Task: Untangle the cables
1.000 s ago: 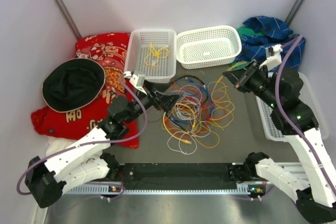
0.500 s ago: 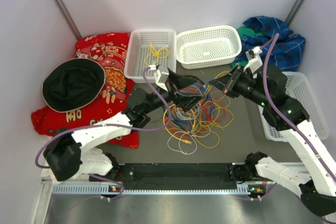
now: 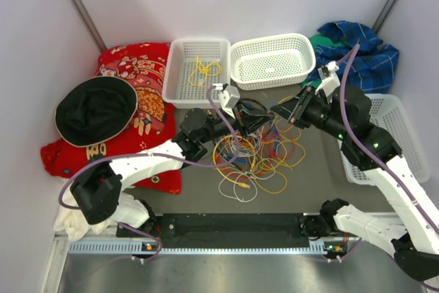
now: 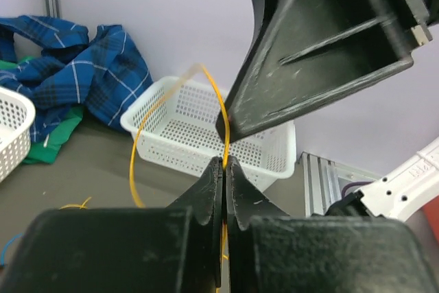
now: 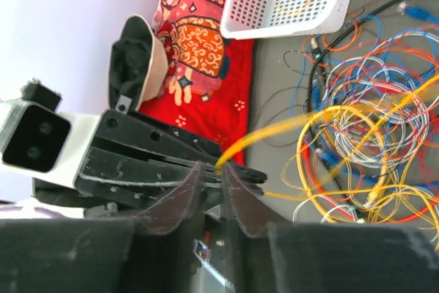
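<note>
Right pincer [image 5: 212, 168] narrowly parted, yellow cable [image 5: 269, 132] in gap, tangle [image 5: 363, 152] beyond.

Yellow cable [image 4: 135, 159]; blue plaid cloth [image 3: 360, 46]; black hat [image 3: 96, 109]

There are three white baskets [image 3: 173, 73] [image 3: 241, 77] [image 3: 406, 128] and two robot arms [image 3: 147, 162] [image 3: 384, 162]. There is one black hat [image 3: 96, 110], one red cloth [image 3: 137, 66] and one blue checked cloth [image 3: 357, 42]. The cables [image 3: 257, 162] are too many and too mixed up to count.
</note>
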You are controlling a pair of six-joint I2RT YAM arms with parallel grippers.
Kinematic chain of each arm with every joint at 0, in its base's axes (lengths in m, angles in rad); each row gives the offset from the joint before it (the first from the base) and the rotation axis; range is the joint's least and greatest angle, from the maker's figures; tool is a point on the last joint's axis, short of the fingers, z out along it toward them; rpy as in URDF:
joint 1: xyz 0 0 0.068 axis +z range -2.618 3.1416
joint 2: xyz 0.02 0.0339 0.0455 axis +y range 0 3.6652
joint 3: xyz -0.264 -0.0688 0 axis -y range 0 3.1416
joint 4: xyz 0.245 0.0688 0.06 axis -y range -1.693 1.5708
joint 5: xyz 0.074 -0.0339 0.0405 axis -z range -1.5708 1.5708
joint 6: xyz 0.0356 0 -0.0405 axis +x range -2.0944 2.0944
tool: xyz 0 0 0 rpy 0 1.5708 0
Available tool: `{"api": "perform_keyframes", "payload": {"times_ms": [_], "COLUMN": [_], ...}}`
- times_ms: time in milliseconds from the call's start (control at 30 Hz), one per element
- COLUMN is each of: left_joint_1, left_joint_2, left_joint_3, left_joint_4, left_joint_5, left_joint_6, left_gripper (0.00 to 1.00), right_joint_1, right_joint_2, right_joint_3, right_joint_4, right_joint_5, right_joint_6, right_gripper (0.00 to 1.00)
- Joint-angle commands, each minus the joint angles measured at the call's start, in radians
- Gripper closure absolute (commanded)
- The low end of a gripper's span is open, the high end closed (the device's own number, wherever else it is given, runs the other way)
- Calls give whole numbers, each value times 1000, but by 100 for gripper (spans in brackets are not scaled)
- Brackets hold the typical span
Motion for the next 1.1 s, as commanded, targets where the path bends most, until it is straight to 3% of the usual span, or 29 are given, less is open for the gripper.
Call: {"api": "perform_keyframes", "payload": {"times_ms": [0,100,167,300,467,700,900,1067], "left_joint_1": [0,3,14,125,296,465,531,577], "left_joint_2": [-63,-118,-152,-138,-44,111,280,386], "left_joint_3": [36,55,85,284,519,810,1029,1057], "left_joint_4": [-54,-180,-278,-531,-749,-802,-828,-809], "left_joint_5": [-8,-122,-257,-362,-340,-385,-400,-432], "left_joint_6": [50,77,79,48,-68,-98,-73,-56], "left_gripper": [100,100,100,100,100,100,100,100], "right_joint_1": [12,14,12,12,12,12,14,12], "right_joint_2": [-42,-59,-66,-106,-135,-145,-145,-141], "right_joint_3": [20,36,48,51,28,27,19,-6], "right_joint_4": [11,-18,-36,-64,-97,-130,-142,-142], "right_joint_5": [40,89,125,188,245,299,342,380], "right_joint_6": [-31,-57,-74,-106,-123,-171,-213,-246], "right_gripper": [32,1,1,1,1,1,1,1]}}
